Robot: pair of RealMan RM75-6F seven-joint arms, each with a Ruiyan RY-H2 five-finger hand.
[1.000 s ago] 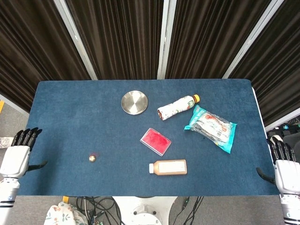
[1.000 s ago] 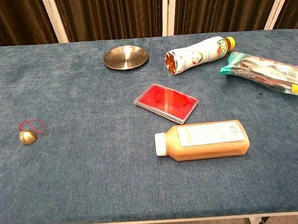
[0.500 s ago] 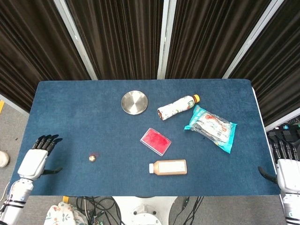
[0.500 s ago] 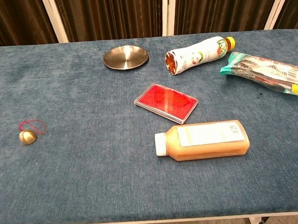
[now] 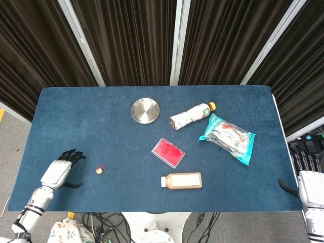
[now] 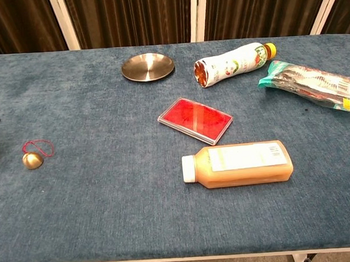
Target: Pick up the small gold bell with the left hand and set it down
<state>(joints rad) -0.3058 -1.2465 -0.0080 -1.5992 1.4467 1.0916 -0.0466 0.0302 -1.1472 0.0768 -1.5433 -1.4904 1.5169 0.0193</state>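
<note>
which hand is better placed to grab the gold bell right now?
Left. The left hand is open over the table, just beside the gold bell. The right hand sits off the right table edge, with the juice bottle lying between.

- The left hand (image 5: pixel 59 171) shows in the chest view only as a dark fingertip at the left edge.
- The right hand (image 5: pixel 307 178) is cut by the head view's right edge.
- The snack packet (image 6: pixel 313 85) runs off the chest view's right edge.
</note>
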